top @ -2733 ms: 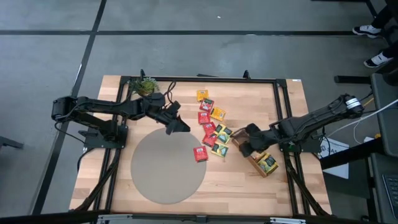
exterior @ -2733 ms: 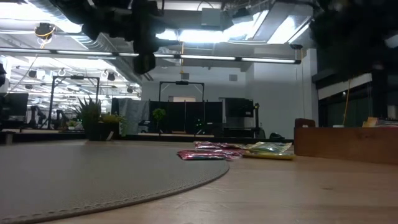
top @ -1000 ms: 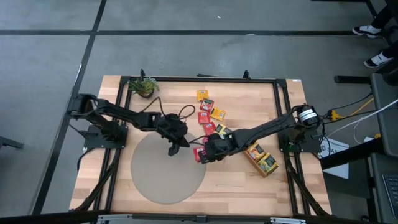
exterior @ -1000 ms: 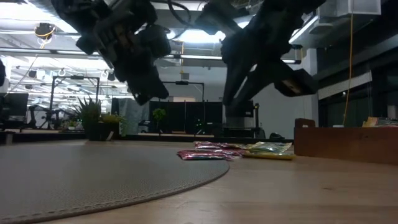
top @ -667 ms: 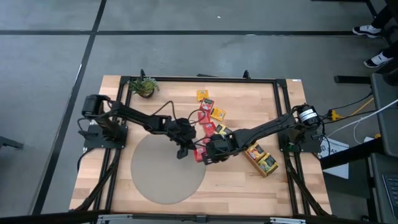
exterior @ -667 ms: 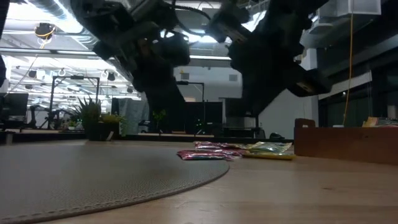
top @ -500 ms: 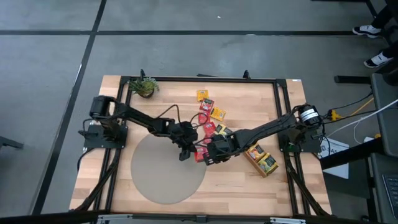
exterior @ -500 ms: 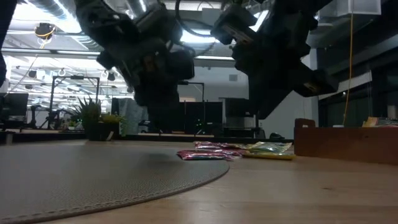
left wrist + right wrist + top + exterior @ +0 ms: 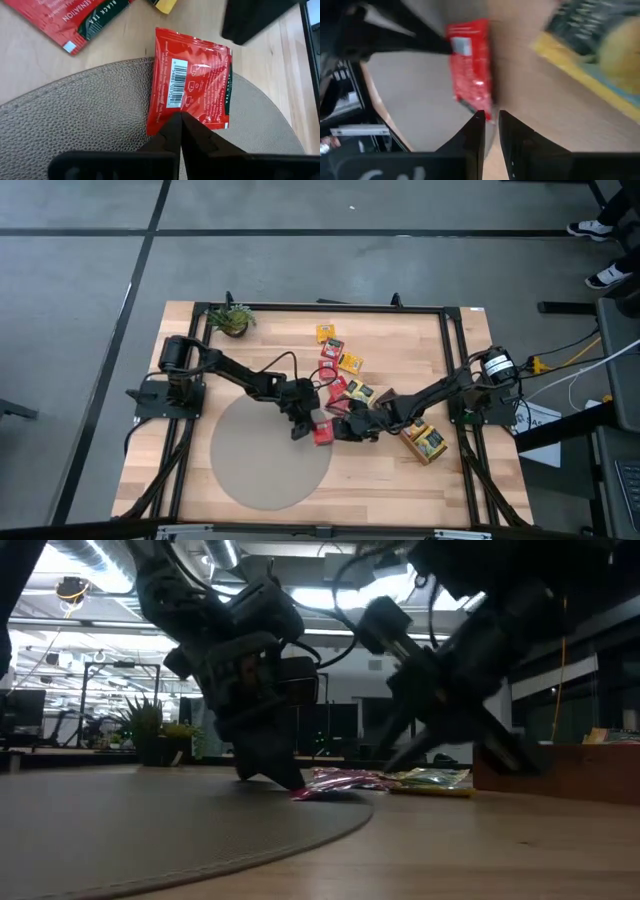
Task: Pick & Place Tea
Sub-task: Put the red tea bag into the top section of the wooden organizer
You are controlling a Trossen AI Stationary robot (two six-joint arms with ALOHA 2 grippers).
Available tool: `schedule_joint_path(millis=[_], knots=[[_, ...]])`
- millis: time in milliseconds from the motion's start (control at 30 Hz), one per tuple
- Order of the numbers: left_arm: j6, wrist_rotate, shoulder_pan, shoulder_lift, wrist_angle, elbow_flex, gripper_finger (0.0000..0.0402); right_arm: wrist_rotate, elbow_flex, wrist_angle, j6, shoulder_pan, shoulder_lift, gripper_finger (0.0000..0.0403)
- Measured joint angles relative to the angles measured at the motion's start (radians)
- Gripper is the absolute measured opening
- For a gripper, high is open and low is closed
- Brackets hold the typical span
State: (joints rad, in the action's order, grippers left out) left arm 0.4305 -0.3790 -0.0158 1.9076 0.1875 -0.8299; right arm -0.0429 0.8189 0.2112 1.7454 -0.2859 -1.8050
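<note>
A red tea sachet (image 9: 322,431) lies flat, partly on the edge of the round grey mat (image 9: 265,455) and partly on the wood. My left gripper (image 9: 176,118) is shut, with its tips down on the sachet (image 9: 192,85) at the mat side. My right gripper (image 9: 490,116) comes in low from the table's right, its fingers a narrow gap apart and nothing between them. Its tips stand at the sachet's (image 9: 469,70) other end. More tea sachets (image 9: 340,370), red, yellow and green, lie scattered just beyond. My left gripper presses its shut fingertips on the red sachet's edge (image 9: 162,119) that lies over the mat. The fingers (image 9: 283,776) slant down from the table's left. The sachet stays flat on the mat and the table. Whether my right gripper touches the sachet's end (image 9: 481,109) I cannot tell.
A brown wooden divided tray (image 9: 424,440) with sachets in it stands to the right of the right gripper. A small potted plant (image 9: 232,320) stands at the far left corner. Black frame rails run along the table's edges.
My left gripper has gone toward the table's near edge and down until its tips reach the red sachet. My right gripper has come down low and moved toward the table's left, nearer the sachet. The sachet has kept its place.
</note>
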Motion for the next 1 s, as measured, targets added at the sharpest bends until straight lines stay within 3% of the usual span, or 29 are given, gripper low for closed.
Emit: schedule_joint_path(millis=[200,433,600,1000], knots=[[0.008,-0.006,0.008,-0.001,0.004,0.004,0.0002,-0.008,-0.012,0.018,0.003,0.0,0.0,0.0068],[0.033,0.005,0.018,0.002,0.041,0.007,0.0002,-0.008,-0.012,0.014,0.001,0.001,0.0,0.0147],[0.045,0.006,0.024,0.003,0.08,0.008,0.0002,-0.009,-0.012,-0.003,-0.007,0.004,0.0,0.0182],[0.051,0.007,0.028,0.003,0.065,0.006,0.0001,-0.009,-0.012,-0.027,-0.052,0.059,-0.002,0.0174]])
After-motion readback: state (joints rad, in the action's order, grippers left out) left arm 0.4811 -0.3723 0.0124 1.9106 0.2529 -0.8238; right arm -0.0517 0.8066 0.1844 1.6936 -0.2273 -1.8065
